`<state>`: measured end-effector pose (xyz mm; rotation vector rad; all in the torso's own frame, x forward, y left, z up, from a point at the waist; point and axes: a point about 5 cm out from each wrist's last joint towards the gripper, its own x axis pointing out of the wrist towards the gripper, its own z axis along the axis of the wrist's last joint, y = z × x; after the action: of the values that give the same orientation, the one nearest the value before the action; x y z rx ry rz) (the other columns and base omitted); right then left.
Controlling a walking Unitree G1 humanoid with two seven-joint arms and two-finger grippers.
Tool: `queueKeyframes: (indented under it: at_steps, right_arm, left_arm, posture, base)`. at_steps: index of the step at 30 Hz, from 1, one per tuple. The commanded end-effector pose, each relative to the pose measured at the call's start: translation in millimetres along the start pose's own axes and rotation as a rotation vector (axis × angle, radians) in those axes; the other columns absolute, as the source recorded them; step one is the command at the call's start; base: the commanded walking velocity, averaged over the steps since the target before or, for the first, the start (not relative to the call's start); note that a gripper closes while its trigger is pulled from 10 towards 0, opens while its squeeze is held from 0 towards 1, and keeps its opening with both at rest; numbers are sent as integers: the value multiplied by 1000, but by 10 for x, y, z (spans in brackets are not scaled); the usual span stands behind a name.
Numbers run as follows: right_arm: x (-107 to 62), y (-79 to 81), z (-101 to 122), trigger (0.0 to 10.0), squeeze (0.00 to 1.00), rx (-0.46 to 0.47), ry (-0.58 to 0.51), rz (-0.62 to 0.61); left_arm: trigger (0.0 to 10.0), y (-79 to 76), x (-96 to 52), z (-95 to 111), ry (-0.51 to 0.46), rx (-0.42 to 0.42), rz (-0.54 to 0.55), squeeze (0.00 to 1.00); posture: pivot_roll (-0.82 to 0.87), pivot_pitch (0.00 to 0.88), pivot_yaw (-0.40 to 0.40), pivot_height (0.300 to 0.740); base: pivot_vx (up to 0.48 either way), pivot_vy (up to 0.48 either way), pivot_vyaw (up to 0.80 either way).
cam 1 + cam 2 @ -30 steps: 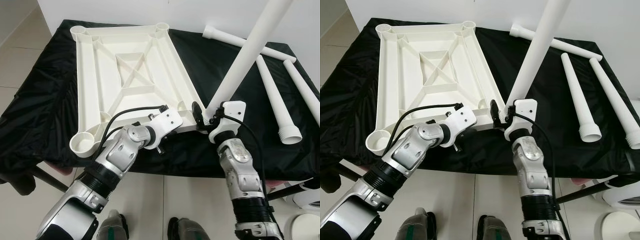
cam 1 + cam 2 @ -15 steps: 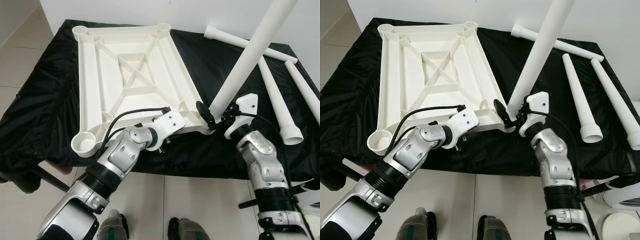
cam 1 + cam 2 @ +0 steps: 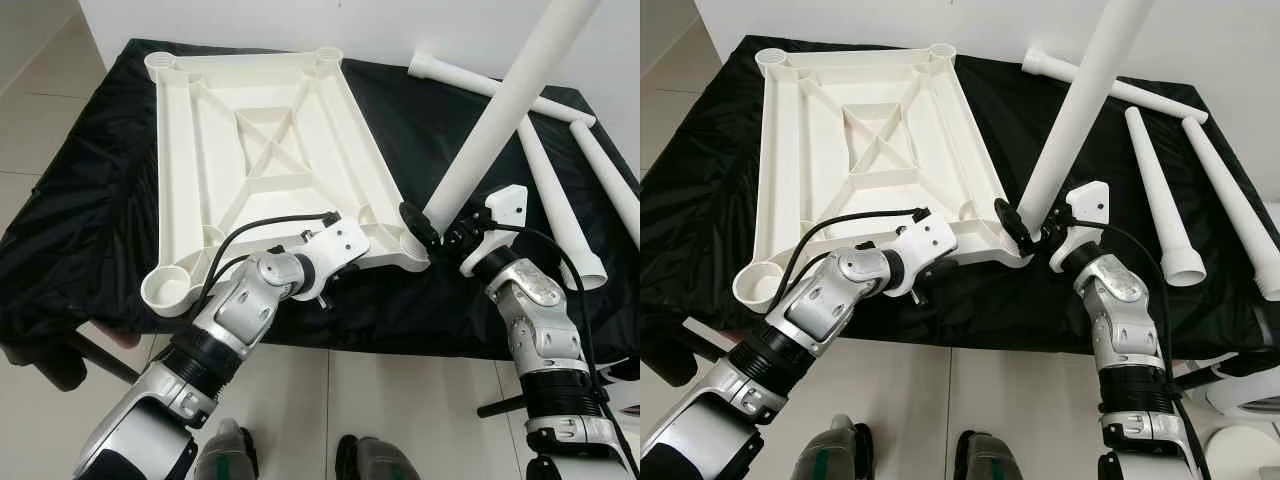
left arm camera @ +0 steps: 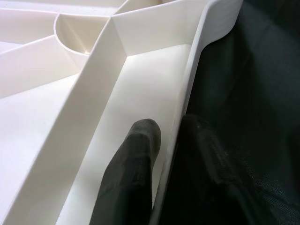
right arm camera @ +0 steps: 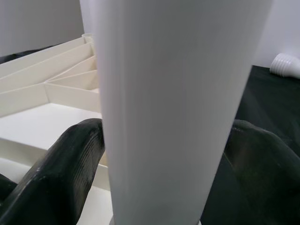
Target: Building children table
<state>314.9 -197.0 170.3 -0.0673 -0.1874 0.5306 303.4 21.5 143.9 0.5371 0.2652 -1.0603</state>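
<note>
Centrally, left claw (image 4: 164,154) pinching tabletop (image 3: 260,150) edge, right claw (image 3: 1038,228) gripping leg (image 3: 1080,110)

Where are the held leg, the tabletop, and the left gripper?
held leg (image 3: 500,110), left eye view, mid shaft above the right gripper's grip.
tabletop (image 3: 190,150), left eye view, long side rail of the upturned frame.
left gripper (image 4: 164,140), left wrist view, between the fingertips pinching the rim.

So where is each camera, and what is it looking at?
Eye views: on the head, looking down at the white ribbed plastic tabletop on black cloth, both silver arms showing.
Left wrist: behind the left tool, whose fingers pinch the tabletop's rim.
Right wrist: behind the right tool gripping the white plastic table leg.
All share the tabletop.
</note>
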Motion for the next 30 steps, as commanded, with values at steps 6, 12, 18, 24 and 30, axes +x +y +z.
queueKeyframes:
  at_steps: [6,12,18,24,30]
  right_arm:
    - [-51,-109,-7,10000,0,-18,16,21]
    - [-92,-166,-20,10000,0,-24,37,71]
    - [-121,-235,-51,0,0,-27,53,71]
    - [-124,-199,-77,0,0,-4,54,87]
    - [-117,-151,-111,235,0,48,48,76]
  left_arm:
    - [10000,-119,43,19,-7,24,-81,0]
    - [10000,-119,46,4,7,27,-79,0]
    - [10000,-118,45,4,9,30,-81,0]
    - [10000,-118,42,4,9,32,-81,0]
    - [10000,-118,43,6,9,33,-81,0]
  posture:
    - [-28,96,-47,740]
    - [-26,98,-47,740]
    - [-26,99,-46,740]
    - [-26,99,-45,740]
    - [-25,101,-43,740]
  base:
    - [0,0,0]
    - [0,0,0]
    - [0,0,0]
    - [0,0,0]
    - [0,0,0]
